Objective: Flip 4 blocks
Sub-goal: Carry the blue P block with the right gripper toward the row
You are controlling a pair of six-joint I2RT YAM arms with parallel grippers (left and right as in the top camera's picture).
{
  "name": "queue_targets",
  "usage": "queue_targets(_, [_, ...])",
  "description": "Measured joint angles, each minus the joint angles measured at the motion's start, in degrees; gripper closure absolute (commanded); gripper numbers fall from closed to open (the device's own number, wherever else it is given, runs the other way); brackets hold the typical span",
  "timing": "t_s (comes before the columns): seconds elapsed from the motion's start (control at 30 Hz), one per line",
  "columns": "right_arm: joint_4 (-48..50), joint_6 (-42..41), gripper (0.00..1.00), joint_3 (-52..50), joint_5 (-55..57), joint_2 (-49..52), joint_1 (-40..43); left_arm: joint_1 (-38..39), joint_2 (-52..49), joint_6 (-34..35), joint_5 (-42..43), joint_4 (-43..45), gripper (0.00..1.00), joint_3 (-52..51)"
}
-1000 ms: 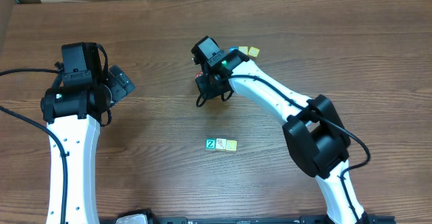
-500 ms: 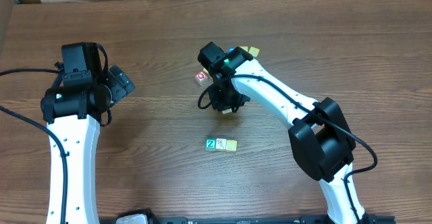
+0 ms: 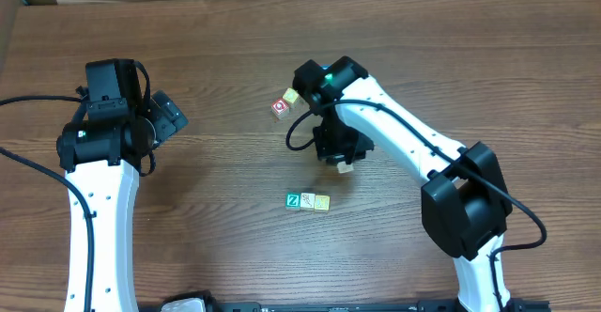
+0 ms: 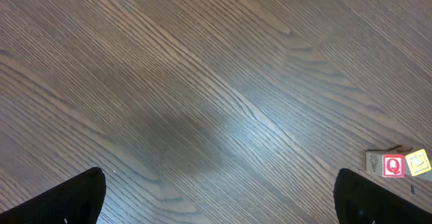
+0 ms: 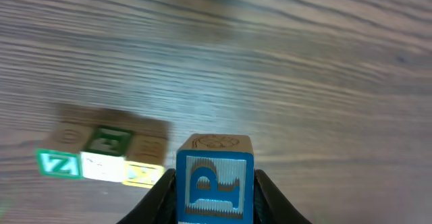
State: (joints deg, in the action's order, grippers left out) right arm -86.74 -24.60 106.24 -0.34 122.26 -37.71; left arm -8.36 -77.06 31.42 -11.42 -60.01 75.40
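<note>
- Step in hand, by my reading: bringing the fourth block to the others. The right hand [image 3: 343,164] is clamped on the teal-blue wooden letter cube [image 5: 214,181], seemingly clear of the brown wooden surface [image 3: 188,218].
- The green-Z wooden cube [image 3: 294,200], pale cream cube [image 3: 307,201] and yellow cube [image 3: 322,202] touch in a row mid-surface, toward the front edge.
- Next move: set the blue cube down beside the yellow one with a new face up, without nudging the row.
- The left hand [image 3: 167,115], spread wide and empty, hangs near the left edge.

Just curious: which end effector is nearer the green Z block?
Right. The right end effector, gripping a blue P block, is just beyond the green Z block; the left end effector sits far to its left.
</note>
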Motion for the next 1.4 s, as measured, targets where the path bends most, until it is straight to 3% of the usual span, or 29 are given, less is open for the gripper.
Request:
queue_targets(0.23, [-4.3,-0.5,0.95,-0.2,1.4,-2.2,0.9,0.0,0.0,0.0,0.0,0.0,0.00,0.0])
queue_targets(0.6, [-3.8,-2.2,0.95,-7.9,2.4,-27.0,3.3,0.0,0.0,0.0,0.0,0.0,0.00,0.0])
queue_targets(0.87, [6.5,-6.4,0.96,-25.9,2.7,-38.2,5.5,0.0,0.0,0.0,0.0,0.0,0.00,0.0])
queue_targets(1.4, [37.1,-19.2,0.96,-51.8,-3.7,-38.6,5.5,0.0,0.0,0.0,0.0,0.0,0.00,0.0])
